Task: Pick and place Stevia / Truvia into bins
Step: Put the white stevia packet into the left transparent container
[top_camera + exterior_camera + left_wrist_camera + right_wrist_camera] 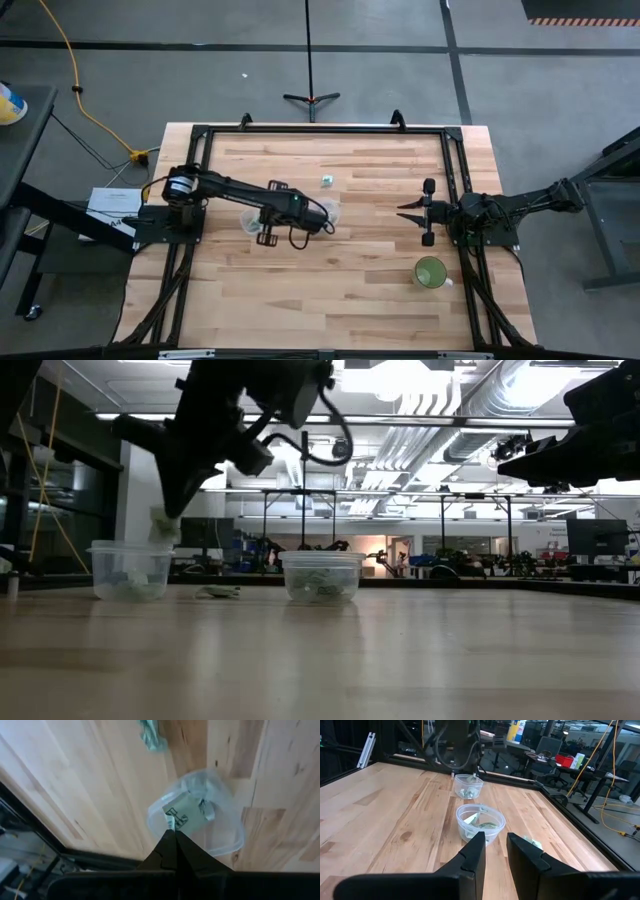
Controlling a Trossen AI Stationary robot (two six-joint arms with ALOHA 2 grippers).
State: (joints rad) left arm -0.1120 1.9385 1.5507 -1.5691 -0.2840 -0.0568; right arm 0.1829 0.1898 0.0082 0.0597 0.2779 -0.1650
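Two clear cups stand on the wooden table: one point(249, 220) point(130, 572) under my left gripper, the other point(326, 212) point(320, 576) to its right. Both hold pale green-and-white sachets. My left gripper point(265, 233) point(172, 834) hangs just above the left cup's rim, shut on one sachet point(162, 526). A loose sachet point(327, 180) point(150, 735) lies flat on the table beyond the cups, also seen in the low view point(217, 592). My right gripper point(413, 210) point(495, 847) waits open near the table's right side, away from the cups. My left gripper pinches a small sachet at its fingertips point(170, 823), coming from above and pointing down at a slant. The sachet point(162, 526) is lifted clear and hangs below the fingers, just over the left cup's rim point(128, 546).
An opaque green cup point(431, 272) stands near the right arm, toward the near edge. A black frame rail point(320, 130) runs around the table's far and side edges. Bare wood lies between the cups and the near edge.
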